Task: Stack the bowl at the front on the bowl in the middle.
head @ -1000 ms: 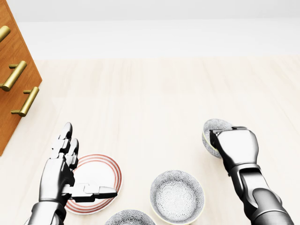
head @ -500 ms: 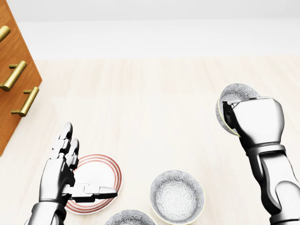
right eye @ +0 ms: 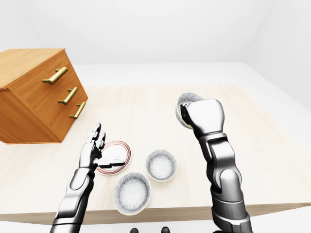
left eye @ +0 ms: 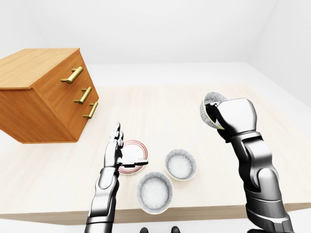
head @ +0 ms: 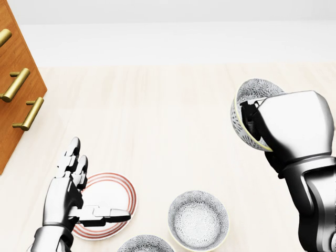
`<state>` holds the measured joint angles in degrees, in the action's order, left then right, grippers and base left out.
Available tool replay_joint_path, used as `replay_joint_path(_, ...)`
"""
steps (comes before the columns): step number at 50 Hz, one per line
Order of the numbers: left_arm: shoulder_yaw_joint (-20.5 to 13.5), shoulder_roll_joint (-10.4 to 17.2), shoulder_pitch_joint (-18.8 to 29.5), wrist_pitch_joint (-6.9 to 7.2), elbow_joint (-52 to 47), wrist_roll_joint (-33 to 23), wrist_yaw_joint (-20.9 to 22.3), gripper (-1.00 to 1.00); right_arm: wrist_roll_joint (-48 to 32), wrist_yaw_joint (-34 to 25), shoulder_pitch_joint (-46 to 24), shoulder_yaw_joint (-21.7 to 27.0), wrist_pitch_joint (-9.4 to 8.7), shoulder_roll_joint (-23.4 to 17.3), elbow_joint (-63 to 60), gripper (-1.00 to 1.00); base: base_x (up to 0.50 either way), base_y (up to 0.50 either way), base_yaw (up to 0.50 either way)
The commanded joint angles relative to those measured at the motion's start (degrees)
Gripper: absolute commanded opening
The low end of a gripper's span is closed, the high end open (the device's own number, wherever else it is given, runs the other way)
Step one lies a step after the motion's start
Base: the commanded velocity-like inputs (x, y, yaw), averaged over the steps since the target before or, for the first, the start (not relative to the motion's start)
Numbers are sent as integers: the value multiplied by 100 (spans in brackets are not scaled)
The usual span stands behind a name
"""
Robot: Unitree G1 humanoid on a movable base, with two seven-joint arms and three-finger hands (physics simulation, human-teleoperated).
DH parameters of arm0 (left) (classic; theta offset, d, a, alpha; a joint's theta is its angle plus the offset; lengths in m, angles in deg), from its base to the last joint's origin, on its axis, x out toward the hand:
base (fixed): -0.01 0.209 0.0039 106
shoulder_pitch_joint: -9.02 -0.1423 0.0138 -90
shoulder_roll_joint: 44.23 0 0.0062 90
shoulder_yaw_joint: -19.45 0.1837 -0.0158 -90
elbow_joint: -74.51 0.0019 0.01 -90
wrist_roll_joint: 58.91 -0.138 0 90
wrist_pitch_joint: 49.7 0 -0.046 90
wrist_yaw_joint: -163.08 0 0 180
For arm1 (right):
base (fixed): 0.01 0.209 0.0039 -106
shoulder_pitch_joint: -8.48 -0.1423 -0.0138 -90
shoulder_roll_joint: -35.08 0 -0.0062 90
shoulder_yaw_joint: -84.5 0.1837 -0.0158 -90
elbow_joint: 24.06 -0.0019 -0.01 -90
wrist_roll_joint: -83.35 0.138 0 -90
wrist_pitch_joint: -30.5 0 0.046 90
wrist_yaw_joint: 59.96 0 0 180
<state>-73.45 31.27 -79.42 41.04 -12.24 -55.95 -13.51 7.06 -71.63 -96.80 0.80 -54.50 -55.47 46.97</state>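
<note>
Bowl (head: 254, 92) held tilted in right robot hand (head: 294, 128).

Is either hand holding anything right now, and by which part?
The right hand holds a patterned bowl by its rim, tipped on its side above the table. The left hand is open over the striped plate, holding nothing.

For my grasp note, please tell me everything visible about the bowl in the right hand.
The bowl is small and round, white with a fine grey speckled pattern and a pale yellowish rim, ceramic by its look. It is tilted steeply and held clear of the table, touched only by the right hand, which closes round it and hides part.
</note>
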Motion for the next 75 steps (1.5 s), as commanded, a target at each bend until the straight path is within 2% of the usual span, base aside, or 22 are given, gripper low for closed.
replay_joint_path(1, -13, 4, -12, 43, -63, 12, 1, 100, 393, -964, 274, -236, 0, 451, -870, -100, 0, 0, 0)
replay_joint_path(13, -17, 5, -25, 75, -112, 13, -4, 100, 37, -896, 811, -638, 0, 757, -1006, -100, 0, 0, 0)
replay_joint_path(25, -26, 10, 21, -24, 30, 13, -4, 100, -381, -646, 1254, -955, 0, 863, -1090, -100, 0, 0, 0)
replay_joint_path(29, -22, 10, 6, 27, -41, 14, -9, 100, -459, -674, 1326, -1028, 0, 912, -1102, -100, 0, 0, 0)
replay_joint_path(31, -25, 11, 15, -17, 12, 13, -6, 100, -532, -673, 1370, -1080, 0, 923, -1123, -100, 0, 0, 0)
replay_joint_path(32, -21, 9, 11, 16, -22, 11, -12, 100, -585, -687, 1405, -1128, 0, 943, -1156, -100, 0, 0, 0)
replay_joint_path(37, -21, 8, -4, 67, -88, 12, -14, 100, -872, -687, 1334, -1284, 0, 947, -1328, -100, 0, 0, 0)
replay_joint_path(42, -30, 10, 18, -10, 10, 18, -5, 100, -1482, -439, 1154, -1416, 0, 905, -1672, -100, 0, 0, 0)
replay_joint_path(45, -23, 9, 14, 8, -13, 17, -6, 100, -1703, -355, 1064, -1446, 0, 879, -1815, -100, 0, 0, 0)
replay_joint_path(49, -12, 5, -14, 83, -116, 12, -11, 100, -1882, -287, 1020, -1429, 0, 853, -1801, -100, 0, 0, 0)
replay_joint_path(52, -19, 5, 5, 22, -34, 14, -3, 100, -2069, -228, 915, -1438, 0, 792, -1780, -100, 0, 0, 0)
replay_joint_path(56, -13, 3, -8, 55, -71, 9, -8, 100, -2381, -210, 940, -1515, 0, 731, -1656, -100, 0, 0, 0)
replay_joint_path(63, -10, 2, -31, 81, -116, 8, -6, 100, -2216, -462, 1080, -1655, 0, 794, -1454, -100, 0, 0, 0)
replay_joint_path(72, -23, 6, 17, -39, 52, 15, 6, 100, -2131, -470, 1398, -1879, 0, 850, -1270, -100, 0, 0, 0)
replay_joint_path(74, -20, 7, 18, -26, 36, 14, 3, 100, -2129, -469, 1439, -1920, 0, 860, -1245, -100, 0, 0, 0)
replay_joint_path(75, -27, 9, 34, -72, 94, 19, 6, 100, -2225, -356, 1500, -1985, 0, 854, -1197, -100, 0, 0, 0)
